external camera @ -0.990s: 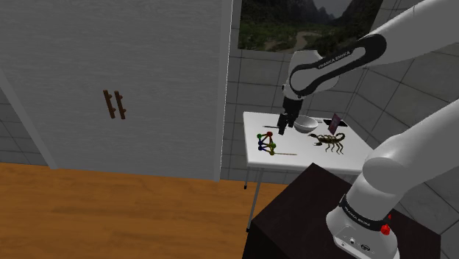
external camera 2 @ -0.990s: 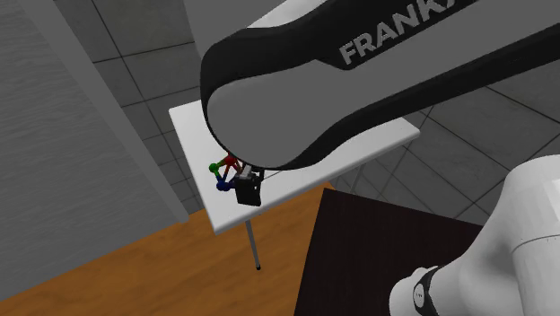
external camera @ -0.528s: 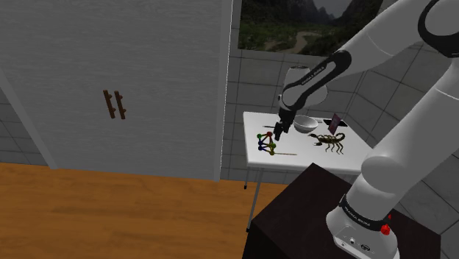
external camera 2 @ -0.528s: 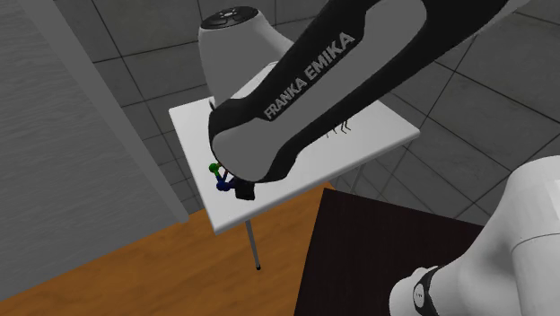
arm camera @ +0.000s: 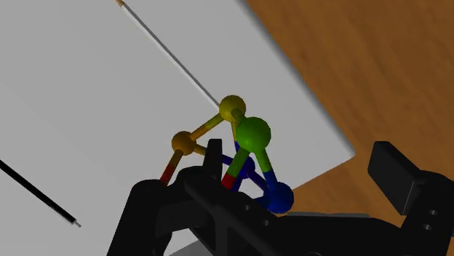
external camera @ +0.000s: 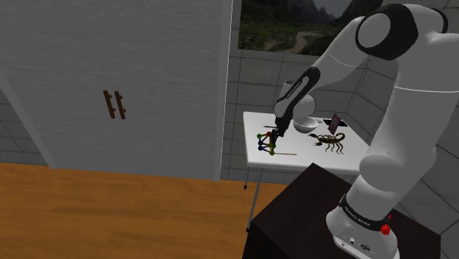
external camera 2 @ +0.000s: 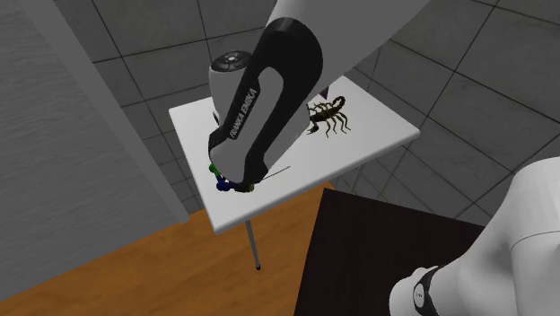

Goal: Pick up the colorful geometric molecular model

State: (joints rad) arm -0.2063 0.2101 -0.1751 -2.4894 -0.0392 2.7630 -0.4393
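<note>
Brown handles point(external camera: 113, 104) sat in a pair on the pale door point(external camera: 147, 66) at the shoulder view's left, above a wooden floor point(external camera: 110, 213). Right of the door stood a small white counter point(external camera: 294, 144). Near its left edge lay the molecular model point(external camera: 265, 142), a little frame of coloured balls joined by rods. The black claw point(external camera: 273, 137) was down on the model's right side at the end of the white arm point(external camera: 382, 88). A thin pale stick point(external camera: 285, 154) lay just beside the model, toward the counter's front. Further right came a white bowl point(external camera: 304, 125), then a brown scorpion point(external camera: 329, 141), with a small purple object point(external camera: 336, 121) behind it. The dark stand point(external camera: 301, 213) filled the lower right.

From the second exterior view, the model point(external camera 2: 222, 185) sat near the counter's point(external camera 2: 377, 135) left corner, mostly hidden behind the forearm. The scorpion point(external camera 2: 328, 115) was well apart to its right.

At the wrist, the claw point(arm camera: 300, 154) was open, its fingers point(arm camera: 212, 154) standing apart. The model point(arm camera: 252, 137) rested on the counter point(arm camera: 87, 109) near its edge, with the orange ball outside one finger and the green and blue balls between the two. That finger was against the model's rods, and the other finger stood clear of it. The stick point(arm camera: 174, 62) ran away from the yellow ball, and a thin black rod point(arm camera: 36, 193) lay apart on the white surface.
</note>
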